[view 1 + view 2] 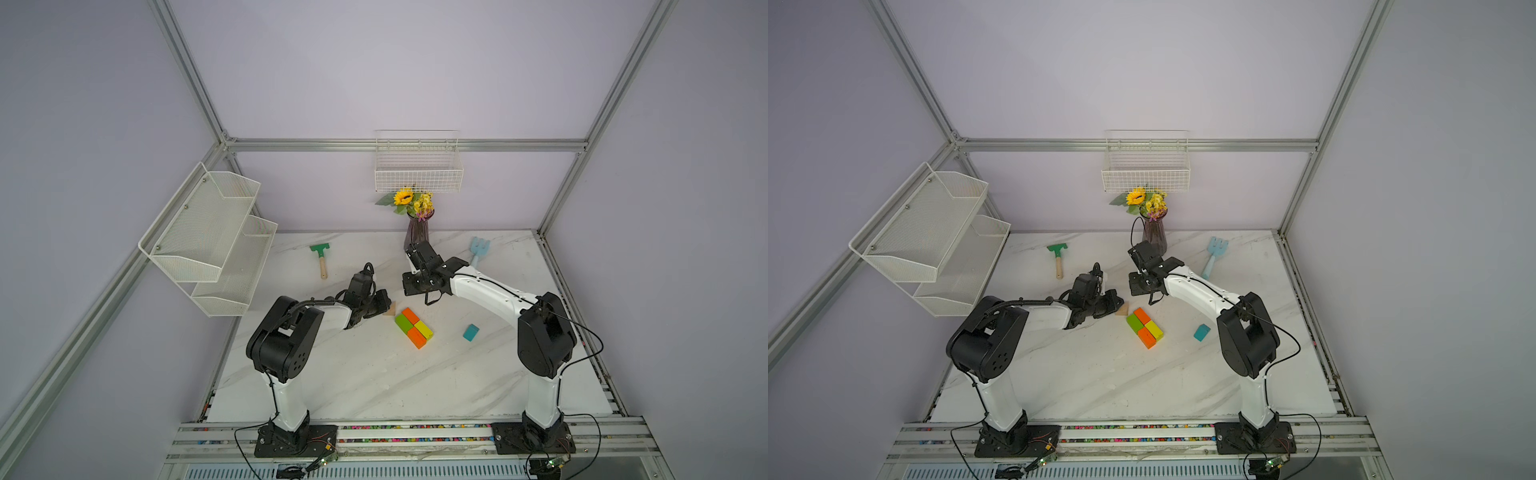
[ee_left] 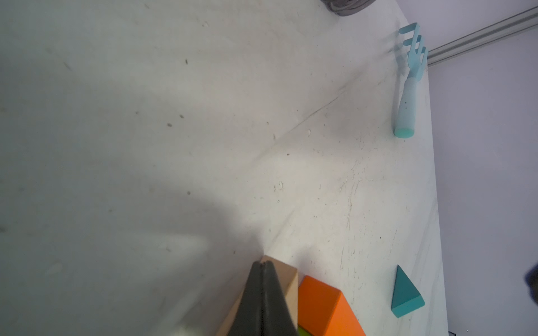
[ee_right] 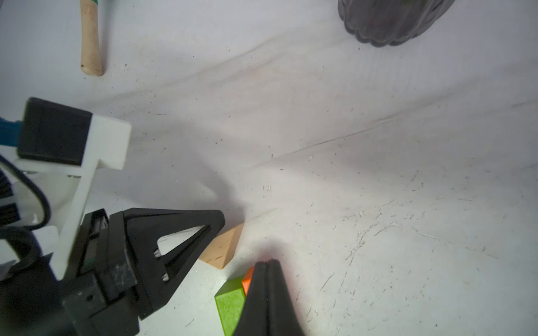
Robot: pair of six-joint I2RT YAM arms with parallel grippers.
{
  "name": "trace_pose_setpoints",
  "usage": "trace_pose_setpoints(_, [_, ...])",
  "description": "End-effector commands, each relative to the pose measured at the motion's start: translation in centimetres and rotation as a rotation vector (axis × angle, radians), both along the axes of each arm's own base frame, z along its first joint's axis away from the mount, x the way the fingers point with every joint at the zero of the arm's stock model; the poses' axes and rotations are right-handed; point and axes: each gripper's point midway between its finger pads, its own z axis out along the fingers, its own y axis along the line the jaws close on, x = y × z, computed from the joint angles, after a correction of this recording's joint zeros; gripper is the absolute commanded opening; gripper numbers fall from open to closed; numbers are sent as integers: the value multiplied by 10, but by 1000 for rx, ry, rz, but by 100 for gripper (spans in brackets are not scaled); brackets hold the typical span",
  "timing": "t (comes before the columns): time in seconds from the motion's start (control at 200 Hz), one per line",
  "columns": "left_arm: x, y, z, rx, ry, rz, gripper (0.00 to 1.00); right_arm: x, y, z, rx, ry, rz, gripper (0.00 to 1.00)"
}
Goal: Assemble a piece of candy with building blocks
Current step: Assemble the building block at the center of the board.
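Fingers pressed together into a blunt wedge, the left gripper [image 2: 263, 264] sits at the tan triangle [image 3: 222, 247], apparently as a pusher to slide it toward one short end of the candy's body; whether triangle and body already touch cannot be told. The right gripper [image 3: 267, 261], its fingers also together and holding nothing, hangs above and behind the body's far end, perhaps to brace the rectangle against that shove. The body lies mid-table [image 1: 374, 374] as four rectangular blocks packed flush: two orange, one [image 1: 411, 316] and another [image 1: 416, 337] set diagonally, one green block [image 1: 402, 323] and one yellow block [image 1: 424, 329]. Of the two triangles, the teal triangle [image 1: 471, 332] lies well apart near the right arm, not yet placed, so the candy looks roughly two thirds built
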Motion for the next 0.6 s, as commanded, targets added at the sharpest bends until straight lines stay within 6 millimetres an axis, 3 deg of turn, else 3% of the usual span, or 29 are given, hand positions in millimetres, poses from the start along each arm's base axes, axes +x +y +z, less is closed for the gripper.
trace_pose_setpoints(0.0, [13, -1, 21, 30, -79, -22, 0, -4, -5, 11, -3, -19, -12, 0])
trace_pose_setpoints(0.215, [22, 31, 60, 128, -149, 19, 6, -9, -11, 8, 1, -18, -18, 0])
trace_pose_setpoints(0.365, [8, 59, 80, 198, -181, 46, 9, -12, -8, 2, 17, -10, 4, 0])
trace_pose_setpoints(0.51, [-22, 74, 71, 239, -151, 38, 3, -8, 3, -6, 40, 2, 58, 0])
trace_pose_setpoints(0.595, [-37, 72, 59, 217, -129, 8, 6, -5, 14, -12, 64, 27, 97, 0])
